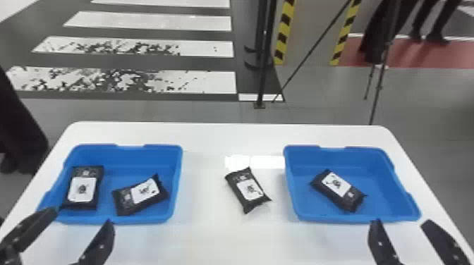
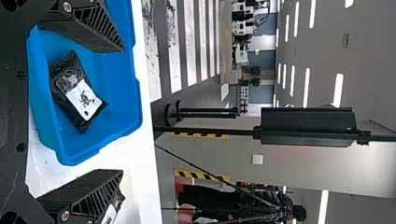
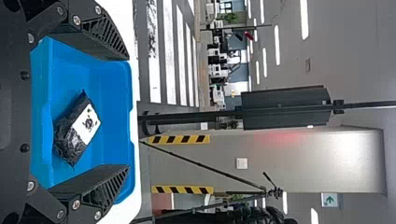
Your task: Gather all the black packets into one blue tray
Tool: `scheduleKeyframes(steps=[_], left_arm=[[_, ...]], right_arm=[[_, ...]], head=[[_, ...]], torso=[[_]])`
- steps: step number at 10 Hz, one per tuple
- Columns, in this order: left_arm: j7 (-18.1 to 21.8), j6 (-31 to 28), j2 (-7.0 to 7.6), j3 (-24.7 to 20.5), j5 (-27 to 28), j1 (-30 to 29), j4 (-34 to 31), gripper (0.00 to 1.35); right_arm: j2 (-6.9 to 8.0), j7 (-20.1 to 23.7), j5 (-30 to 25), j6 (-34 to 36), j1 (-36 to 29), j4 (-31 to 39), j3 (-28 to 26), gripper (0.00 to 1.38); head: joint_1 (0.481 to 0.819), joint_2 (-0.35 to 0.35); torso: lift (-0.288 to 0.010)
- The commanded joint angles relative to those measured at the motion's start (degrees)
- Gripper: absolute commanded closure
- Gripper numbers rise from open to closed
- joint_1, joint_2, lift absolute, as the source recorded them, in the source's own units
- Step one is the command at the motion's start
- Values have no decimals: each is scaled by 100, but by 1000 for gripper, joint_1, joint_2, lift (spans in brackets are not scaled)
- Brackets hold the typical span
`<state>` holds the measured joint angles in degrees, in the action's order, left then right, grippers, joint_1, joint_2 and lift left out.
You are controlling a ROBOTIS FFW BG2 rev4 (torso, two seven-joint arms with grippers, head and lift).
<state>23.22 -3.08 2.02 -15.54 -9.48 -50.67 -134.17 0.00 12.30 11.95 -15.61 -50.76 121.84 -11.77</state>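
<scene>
In the head view my left gripper (image 1: 83, 216) stands open at the near edge of the left blue tray (image 1: 141, 221), and my right gripper (image 1: 400, 223) is open just before the right blue tray (image 1: 391, 190). The left tray holds two black packets, one upright-lying (image 1: 81, 188) and one slanted (image 1: 141, 194). A third packet (image 1: 248, 190) lies on the table between the trays; a fourth (image 1: 339, 190) is in the right tray. The left wrist view has the left gripper (image 2: 122, 109) with a packet (image 2: 77, 93) beyond; the right wrist view has the right gripper (image 3: 128, 112) and a packet (image 3: 77, 129).
Both trays stand on a white table (image 1: 225, 239) with rounded far corners. Behind it are a black stand (image 1: 261, 70), a tripod (image 1: 381, 77) and yellow-black striped edges (image 1: 284, 31).
</scene>
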Motion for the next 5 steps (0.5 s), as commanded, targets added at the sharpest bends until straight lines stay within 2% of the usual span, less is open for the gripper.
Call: scheduleKeyframes(steps=[1,5], left_arm=[[16,-1,9,0,0,19,23,101],[34,13,9,0,0,33,37,101]], right_arm=[[5,0,5,0,0,-27,0,211],[5,0,28,0,14,-41,0,211]], head=[[695,-57],[695,-60]], torso=[[-110],[-110]])
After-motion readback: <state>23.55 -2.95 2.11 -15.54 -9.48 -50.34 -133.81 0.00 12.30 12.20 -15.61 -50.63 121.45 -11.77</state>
